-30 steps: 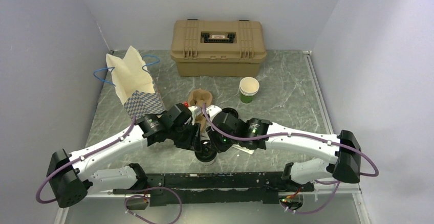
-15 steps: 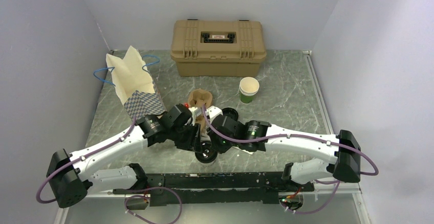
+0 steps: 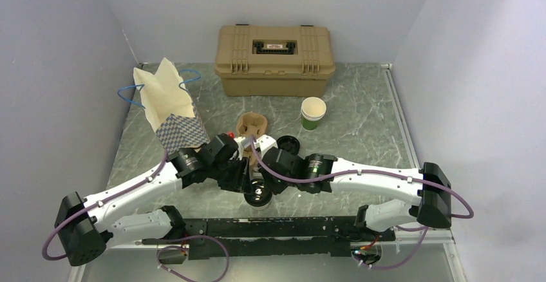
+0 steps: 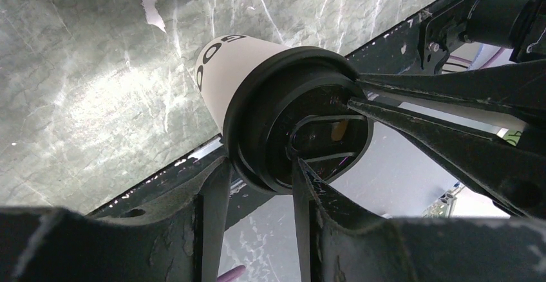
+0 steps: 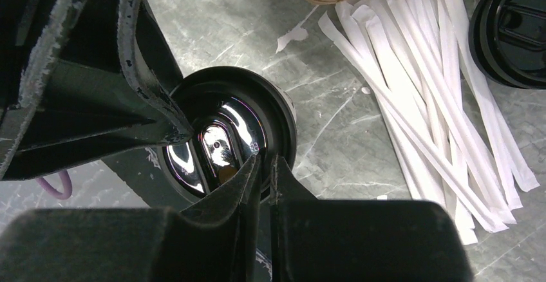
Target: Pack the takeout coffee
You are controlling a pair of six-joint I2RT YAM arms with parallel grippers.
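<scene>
Pretty simple build tbh: white-shelled left arm (image 3: 129, 192) and right arm (image 3: 380, 174), chunky black joints (image 3: 80, 234), purple cable (image 3: 44, 248) looping off each. Left claw (image 4: 261, 166) and right claw (image 5: 263, 163) are black, edges scuffed and chipped.

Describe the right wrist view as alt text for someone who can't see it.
The right gripper, nearly shut, meets the near rim of the lidded takeout coffee, with the left gripper at its left side. Wrapped straws and a loose black lid lie to the right.
</scene>
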